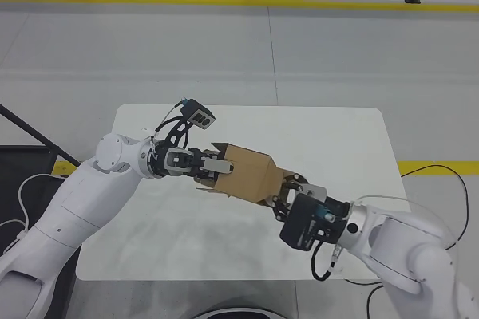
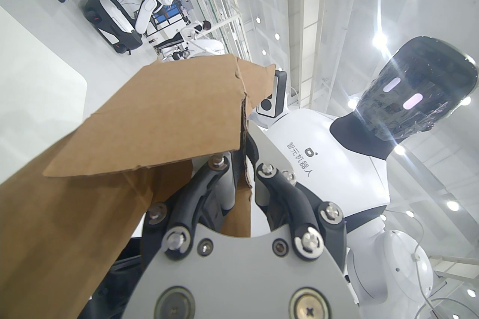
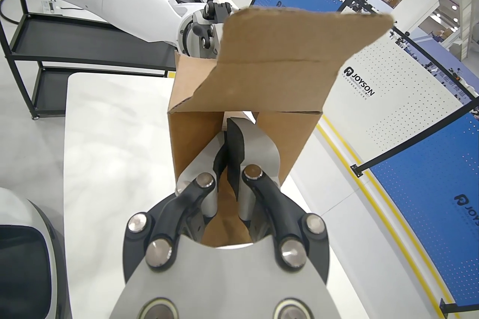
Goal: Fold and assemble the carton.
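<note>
Holding the brown carton (image 1: 243, 174) over the middle of the white table (image 1: 343, 135), opened into a tube that runs from 10 o'clock to 4 o'clock in the top view, with flaps loose at both ends. Gripped at the 10 o'clock end by the left gripper (image 1: 223, 167), clenched on the edge of a carton wall just beside a bent end flap (image 2: 161, 126). At the 4 o'clock end is the right gripper (image 1: 283, 194), nearly shut on nothing inside the opening, beneath a raised top flap (image 3: 284, 47).
</note>
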You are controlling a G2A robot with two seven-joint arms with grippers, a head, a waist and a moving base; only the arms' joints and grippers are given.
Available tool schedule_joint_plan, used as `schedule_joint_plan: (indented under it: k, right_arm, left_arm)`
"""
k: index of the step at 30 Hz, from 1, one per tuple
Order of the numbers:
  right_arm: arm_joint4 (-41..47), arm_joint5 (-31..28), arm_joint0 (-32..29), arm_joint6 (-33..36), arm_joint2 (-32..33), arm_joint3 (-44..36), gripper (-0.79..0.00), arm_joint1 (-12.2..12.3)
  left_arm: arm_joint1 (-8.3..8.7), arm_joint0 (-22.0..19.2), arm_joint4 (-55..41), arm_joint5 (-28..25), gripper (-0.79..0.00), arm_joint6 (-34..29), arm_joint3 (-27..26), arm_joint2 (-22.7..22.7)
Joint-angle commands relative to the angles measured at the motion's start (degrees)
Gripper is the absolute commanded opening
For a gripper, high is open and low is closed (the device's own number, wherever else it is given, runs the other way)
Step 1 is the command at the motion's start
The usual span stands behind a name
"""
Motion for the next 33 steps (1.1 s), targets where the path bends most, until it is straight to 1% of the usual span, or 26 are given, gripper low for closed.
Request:
schedule_joint_plan:
  k: [1, 14, 33]
  right_arm:
    - [0.3, 0.1, 0.3, 0.4, -0.2, -0.1, -0.693, 0.0]
    - [1.6, 0.3, 2.0, 3.1, -1.4, -0.1, -0.711, 0.0]
    - [2.2, 0.4, 3.0, 3.5, -2.1, 0.7, -0.751, 0.1]
  left_arm:
    - [0.00, 0.0, 0.0, 0.0, -0.785, 0.0, 0.0, 0.0]
    - [0.00, 0.0, 0.0, 0.0, -0.785, 0.0, 0.0, 0.0]
    - [0.00, 0.0, 0.0, 0.0, -0.785, 0.0, 0.0, 0.0]
